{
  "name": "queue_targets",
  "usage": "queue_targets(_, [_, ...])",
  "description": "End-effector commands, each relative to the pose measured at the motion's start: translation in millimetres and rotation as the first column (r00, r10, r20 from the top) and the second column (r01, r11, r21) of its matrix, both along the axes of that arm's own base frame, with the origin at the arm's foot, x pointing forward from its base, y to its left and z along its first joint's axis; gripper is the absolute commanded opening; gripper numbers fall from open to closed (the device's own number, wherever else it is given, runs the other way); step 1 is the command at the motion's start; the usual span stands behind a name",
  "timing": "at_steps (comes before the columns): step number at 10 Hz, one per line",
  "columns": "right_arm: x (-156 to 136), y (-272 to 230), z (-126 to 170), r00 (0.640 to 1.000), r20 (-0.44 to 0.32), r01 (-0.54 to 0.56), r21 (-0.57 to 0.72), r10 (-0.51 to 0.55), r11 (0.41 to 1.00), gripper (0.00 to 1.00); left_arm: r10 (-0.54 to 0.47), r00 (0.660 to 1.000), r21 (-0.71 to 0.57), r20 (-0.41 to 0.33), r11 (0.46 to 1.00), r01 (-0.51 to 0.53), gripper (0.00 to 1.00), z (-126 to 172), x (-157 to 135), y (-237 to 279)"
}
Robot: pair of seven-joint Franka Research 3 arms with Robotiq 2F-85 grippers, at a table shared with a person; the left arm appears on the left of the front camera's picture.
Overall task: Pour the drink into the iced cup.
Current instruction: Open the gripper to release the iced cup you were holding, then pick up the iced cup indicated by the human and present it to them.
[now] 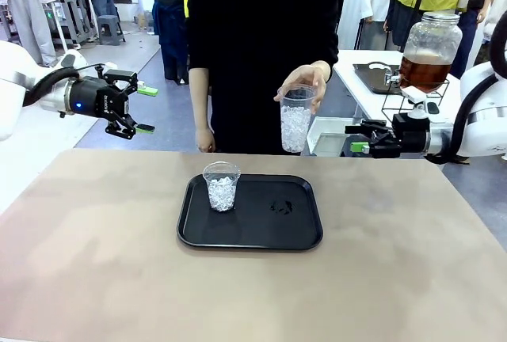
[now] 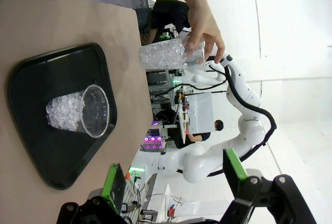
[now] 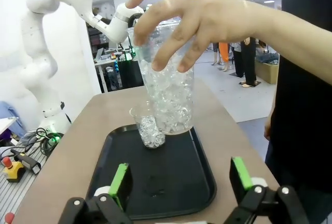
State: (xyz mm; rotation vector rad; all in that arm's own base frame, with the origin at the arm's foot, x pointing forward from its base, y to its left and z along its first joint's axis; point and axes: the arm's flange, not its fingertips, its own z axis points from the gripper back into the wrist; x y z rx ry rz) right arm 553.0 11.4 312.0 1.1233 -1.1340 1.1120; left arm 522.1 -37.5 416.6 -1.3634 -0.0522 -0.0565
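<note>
A short clear cup of ice [image 1: 221, 188] [image 2: 78, 111] [image 3: 149, 128] stands on the left part of a black tray [image 1: 261, 233] [image 2: 62, 156] [image 3: 171, 180]. Across the table, a person's hand holds a taller clear cup of ice [image 1: 297, 118] [image 2: 168, 54] [image 3: 168, 94] in the air above the tray's far edge. Amber-brown drink [image 1: 422, 71] fills the lower part of a glass jar on a side table at the back right. My left gripper [image 1: 145, 108] [image 2: 175, 175] hovers open, high at the left. My right gripper [image 1: 358, 138] [image 3: 180, 177] hangs open at the right, pointing toward the held cup.
The tray lies mid-table on a brown tabletop [image 1: 95, 263]. A small wet mark [image 1: 281, 207] sits on the tray right of the short cup. The jar rests on a wire stand on a white side table [image 1: 360, 89]. Other people stand farther back.
</note>
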Motion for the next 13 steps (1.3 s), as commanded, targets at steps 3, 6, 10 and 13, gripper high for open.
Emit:
queue_targets(3, [-2.7,-6.2,3.0,0.999,-0.02,-0.03,0.023,0.03,0.999,1.0,0.001,1.0,0.0,0.002,1.0,-0.001,1.0,0.9,0.2,0.0])
queue_targets(6, [-2.7,-6.2,3.0,0.999,-0.02,-0.03,0.023,0.03,0.999,1.0,0.001,1.0,0.0,0.002,1.0,-0.001,1.0,0.9,0.2,0.0])
queue_targets(10, [-2.7,-6.2,3.0,0.999,-0.02,-0.03,0.023,0.03,0.999,1.0,0.001,1.0,0.0,0.002,1.0,-0.001,1.0,0.9,0.2,0.0])
queue_targets(13, [-2.7,-6.2,3.0,0.999,-0.02,-0.03,0.023,0.03,0.999,1.0,0.001,1.0,0.0,0.002,1.0,-0.001,1.0,0.9,0.2,0.0])
